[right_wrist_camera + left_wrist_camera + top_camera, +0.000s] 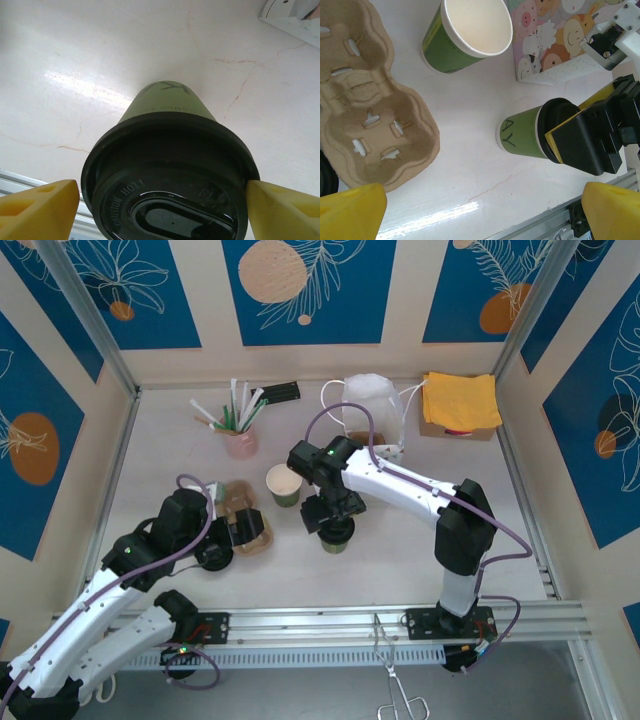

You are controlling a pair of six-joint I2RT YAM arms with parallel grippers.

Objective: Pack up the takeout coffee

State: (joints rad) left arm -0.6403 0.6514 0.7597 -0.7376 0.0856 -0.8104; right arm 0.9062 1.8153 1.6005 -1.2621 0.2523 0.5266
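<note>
2 yellow fingers [40, 205] of the right gripper [160, 200] stand at either side of the black lid [165, 165] of the lidded cup [167, 102], very close to its rim; whether they press on it or stand just free of it, I cannot tell. This cup is upright on the table [75, 50], near the open cup [470, 30] and not far from the pulp carrier [375, 100], whose visible wells are empty. The left gripper [480, 215] hangs beside the carrier, its jaws wide apart with nothing between them. I judge the lidded cup to be light paper, with a smooth and slightly slippery wall that dents under a hard squeeze, and the lid may pop off. It is better to take it gently by the wall just under the lid, and to keep it upright
</note>
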